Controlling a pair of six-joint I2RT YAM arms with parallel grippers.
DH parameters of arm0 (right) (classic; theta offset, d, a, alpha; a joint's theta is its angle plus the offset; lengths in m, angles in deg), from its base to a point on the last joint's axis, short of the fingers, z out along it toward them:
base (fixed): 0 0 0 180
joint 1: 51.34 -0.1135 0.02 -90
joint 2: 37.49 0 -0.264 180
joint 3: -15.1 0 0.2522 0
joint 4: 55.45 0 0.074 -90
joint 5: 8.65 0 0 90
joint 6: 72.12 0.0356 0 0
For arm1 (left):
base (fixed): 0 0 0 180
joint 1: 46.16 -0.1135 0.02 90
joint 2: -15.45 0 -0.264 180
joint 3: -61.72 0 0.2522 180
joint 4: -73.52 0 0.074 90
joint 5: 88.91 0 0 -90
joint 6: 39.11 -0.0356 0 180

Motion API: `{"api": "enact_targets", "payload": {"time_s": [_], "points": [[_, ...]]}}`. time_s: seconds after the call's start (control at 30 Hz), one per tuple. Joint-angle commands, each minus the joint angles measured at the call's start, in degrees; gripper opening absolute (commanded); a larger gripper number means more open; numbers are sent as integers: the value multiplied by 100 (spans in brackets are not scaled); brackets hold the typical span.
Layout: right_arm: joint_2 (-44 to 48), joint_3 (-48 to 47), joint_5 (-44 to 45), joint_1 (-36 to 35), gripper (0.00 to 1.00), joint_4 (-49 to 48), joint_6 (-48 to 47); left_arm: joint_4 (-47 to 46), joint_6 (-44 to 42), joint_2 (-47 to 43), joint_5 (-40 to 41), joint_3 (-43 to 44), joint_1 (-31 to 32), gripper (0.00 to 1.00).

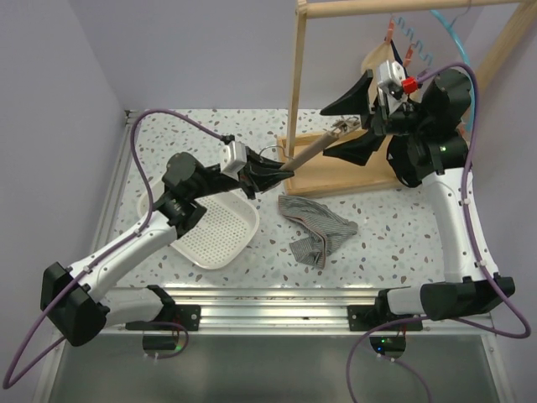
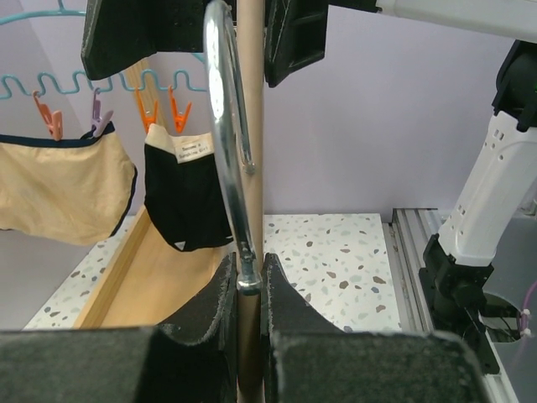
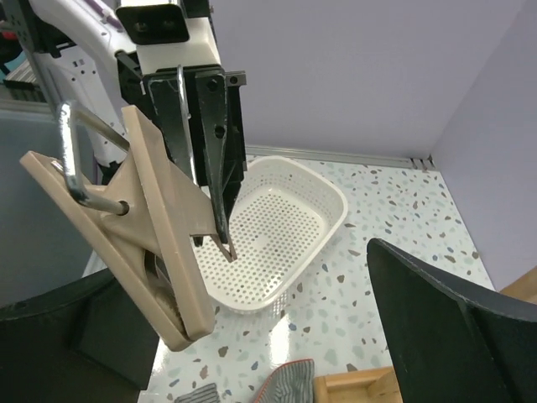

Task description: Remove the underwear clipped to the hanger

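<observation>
**Right gripper spread at the clamp's high end; two pairs hang behind it**

The left gripper [image 1: 267, 178] is pressed together on the low end of a pale wooden spring clamp [image 1: 315, 149]. Its long axis slants up and right to the right gripper [image 1: 353, 126], whose jaws stand wide apart and hold nothing. The grey finely striped pair [image 1: 319, 222] lies loose on the speckled table [image 1: 394, 227] between the arms. The beige pair [image 2: 59, 189] and the black pair [image 2: 186, 201] with a pale waistband hang from a teal wavy wire hanger [image 2: 124, 82] behind the right gripper, so the right arm is probably nearer. The top view shows part of the black pair. The left wrist view shows both pairs, the black one under orange pegs [image 2: 177, 109]. The right wrist view shows no cloth in the clamp.
</observation>
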Motion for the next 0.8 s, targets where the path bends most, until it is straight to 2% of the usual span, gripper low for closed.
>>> {"api": "enact_targets", "payload": {"time_s": [0.0,0.1,0.27,0.37,0.67,0.77], "points": [[35,27,-382,50,99,-148,-402,116,-269,-187,-190,284,-38,0],[35,10,-566,24,96,-157,-412,292,-304,-117,-225,363,-47,0],[-9,-34,-593,-230,78,-165,-245,372,-322,85,-287,504,-47,0],[-36,1,-611,-345,74,-235,-9,459,-339,173,-304,609,-47,0],[157,63,-839,-398,73,-376,186,1127,-743,279,-32,934,-55,0],[271,80,-918,-389,75,-359,204,1320,-857,279,152,970,-73,0]]}}
